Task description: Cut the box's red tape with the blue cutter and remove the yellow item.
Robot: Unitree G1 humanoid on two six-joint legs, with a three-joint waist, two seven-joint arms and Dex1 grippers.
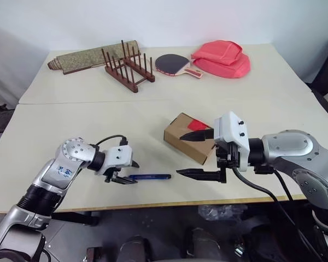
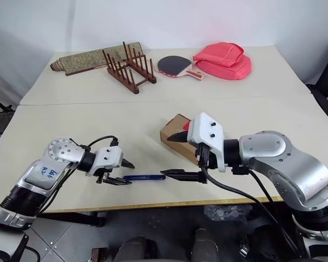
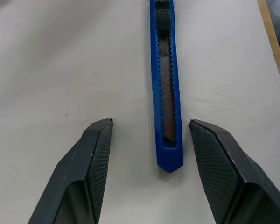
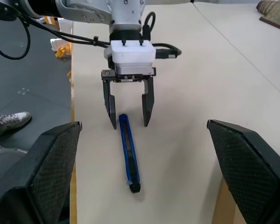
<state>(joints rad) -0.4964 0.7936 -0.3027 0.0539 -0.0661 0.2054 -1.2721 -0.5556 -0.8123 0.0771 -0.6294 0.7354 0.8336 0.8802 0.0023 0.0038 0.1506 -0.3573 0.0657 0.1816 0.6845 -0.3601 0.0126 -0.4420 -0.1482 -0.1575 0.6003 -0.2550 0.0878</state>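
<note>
The blue cutter (image 1: 151, 177) lies flat on the table near its front edge. My left gripper (image 1: 130, 172) is down at the cutter's left end, open, with a finger on either side of the end and a gap to each in the left wrist view (image 3: 167, 93). The box (image 1: 177, 131) sits right of centre, with the red tape (image 1: 195, 125) on its top. My right gripper (image 1: 180, 154) hangs wide open in front of the box, above the table, holding nothing. The yellow item is visible in the right wrist view.
At the far side stand a wooden rack (image 1: 128, 68), a table-tennis paddle (image 1: 175, 65), a red fabric bag (image 1: 223, 59) and a rolled mat (image 1: 87, 57). The table's front edge (image 1: 169, 205) runs just below the cutter.
</note>
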